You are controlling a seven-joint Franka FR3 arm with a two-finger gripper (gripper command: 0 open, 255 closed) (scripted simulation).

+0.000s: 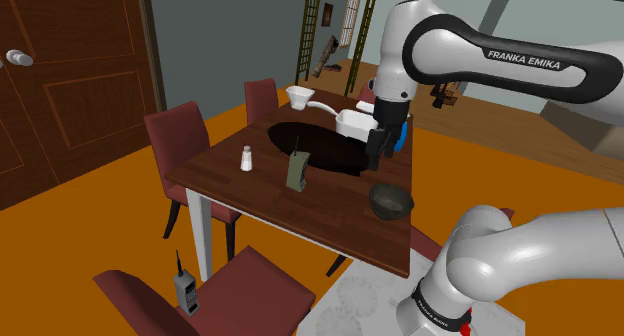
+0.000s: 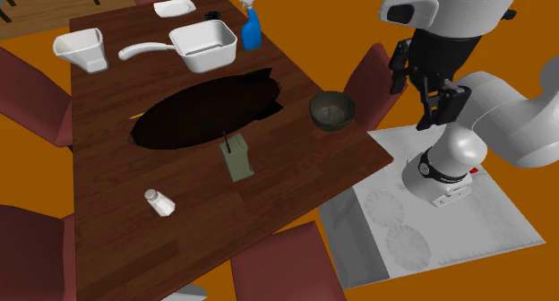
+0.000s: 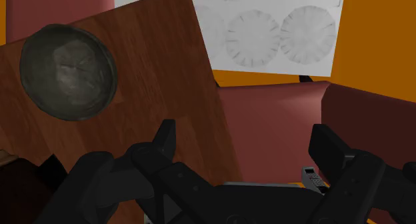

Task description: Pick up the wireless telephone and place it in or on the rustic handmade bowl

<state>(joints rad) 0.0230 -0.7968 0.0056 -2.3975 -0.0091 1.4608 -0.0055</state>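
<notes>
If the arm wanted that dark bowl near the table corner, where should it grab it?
Probably by the rim of the bowl, pinching its wall from straight above. It sits upright with its mouth open, and its rounded outside offers no flat faces to squeeze.

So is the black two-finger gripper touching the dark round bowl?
Apart. The wrist view shows bare wooden tabletop between the open black gripper and the dark round bowl.

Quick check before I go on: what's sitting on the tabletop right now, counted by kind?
White jug: 1
White saucepan: 1
Small white dish: 1
Blue spray bottle: 1
Dark bowl: 1
Olive handset: 1
Shaker: 1
Dark finned airship: 1
Small black item: 1
Total: 9
</notes>
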